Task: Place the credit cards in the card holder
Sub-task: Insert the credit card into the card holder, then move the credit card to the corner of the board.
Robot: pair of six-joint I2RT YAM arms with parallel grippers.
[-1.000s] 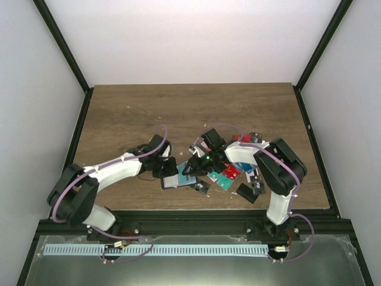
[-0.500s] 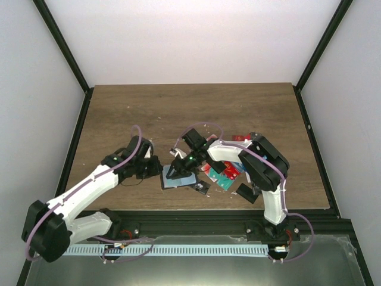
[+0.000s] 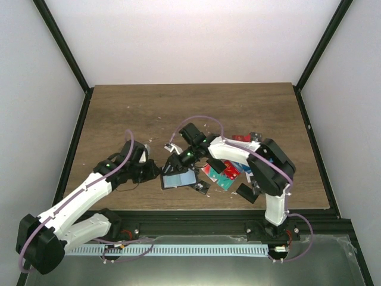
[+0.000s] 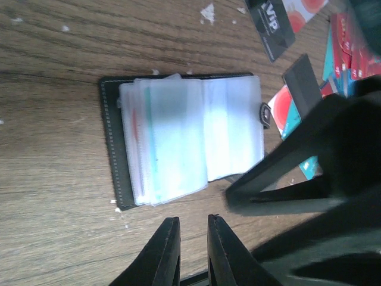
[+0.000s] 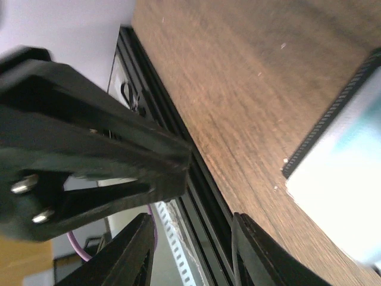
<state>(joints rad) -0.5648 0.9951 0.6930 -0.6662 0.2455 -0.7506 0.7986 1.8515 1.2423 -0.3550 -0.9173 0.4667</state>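
— What do the arms look like from where you sit?
— On my overhead feed, the left arm (image 3: 89, 187) and the right arm (image 3: 238, 153) match: white shells, black joint housings, black bases.
— Any cabling?
— A thin purple cable (image 3: 202, 117) loops along each one. I also see a small green light (image 3: 187, 156) glowing on the right wrist.
— And the tools?
— Black all over. The left tool (image 4: 190, 250) has two slim, gently curved fingers (image 4: 168, 250). The right tool (image 5: 193, 256) has the same kind. My right wrist camera shows two silver screw heads (image 5: 21, 187) on the left tool's black body.
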